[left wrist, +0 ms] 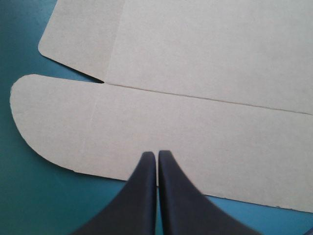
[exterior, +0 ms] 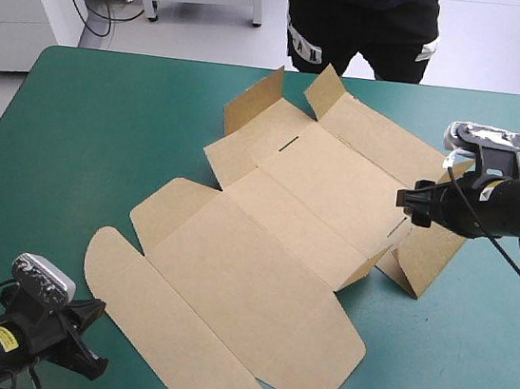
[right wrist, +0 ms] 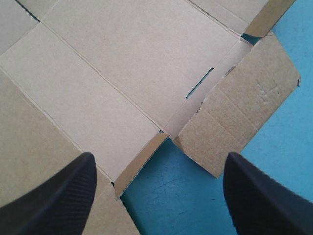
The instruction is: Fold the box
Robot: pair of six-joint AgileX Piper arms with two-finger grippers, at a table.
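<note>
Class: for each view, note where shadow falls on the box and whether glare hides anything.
High view: even light, no glare on the box; the raised flap near the right gripper shows a shaded face. Left wrist view: the box evenly lit ahead of the left gripper, no hard shadow. Right wrist view: the upturned flaps, the folded right flap and the lower-left panel are darker.

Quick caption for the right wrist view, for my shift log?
Open right gripper poised over the brown box by its slotted side wall, teal-green cover visible beneath.
</note>
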